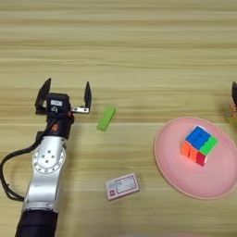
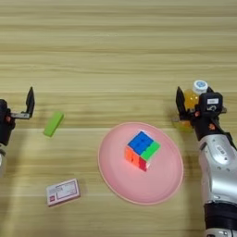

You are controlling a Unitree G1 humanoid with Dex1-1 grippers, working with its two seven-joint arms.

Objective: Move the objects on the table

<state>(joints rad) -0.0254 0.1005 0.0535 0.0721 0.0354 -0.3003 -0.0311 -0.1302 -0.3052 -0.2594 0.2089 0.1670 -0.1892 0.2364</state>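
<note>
Left eye view first: my left gripper (image 1: 65, 98) sits at the left side of the table (image 1: 129, 46), its two black fingers (image 1: 87, 96) spread wide with nothing between them. My silver forearm runs down from it to the bottom edge. Just to the right of that gripper, close but not touching, the small green bar (image 1: 106, 118) lies flat on the wood, tilted on a diagonal. Nearer to me, the flat red-and-white box (image 1: 122, 186) rests on the table, apart from everything else. Over on the right is the pink plate (image 1: 171, 169), and the multicoloured puzzle cube (image 1: 199, 145) sits on it, blue face up with green and orange sides showing. At the far right edge only a sliver of my other arm shows.

Right eye view: my right gripper (image 2: 196, 104) is at the right side of the table, beyond the plate's upper right rim. The orange juice bottle (image 2: 192, 99) with its white cap stands upright between my fingers, one dark finger on its left side and my gripper body on its right. I cannot tell whether the fingers actually press on it or only bracket it. The cube shows again on the plate, a little right of the plate's centre, and the green bar and the box lie at left.
</note>
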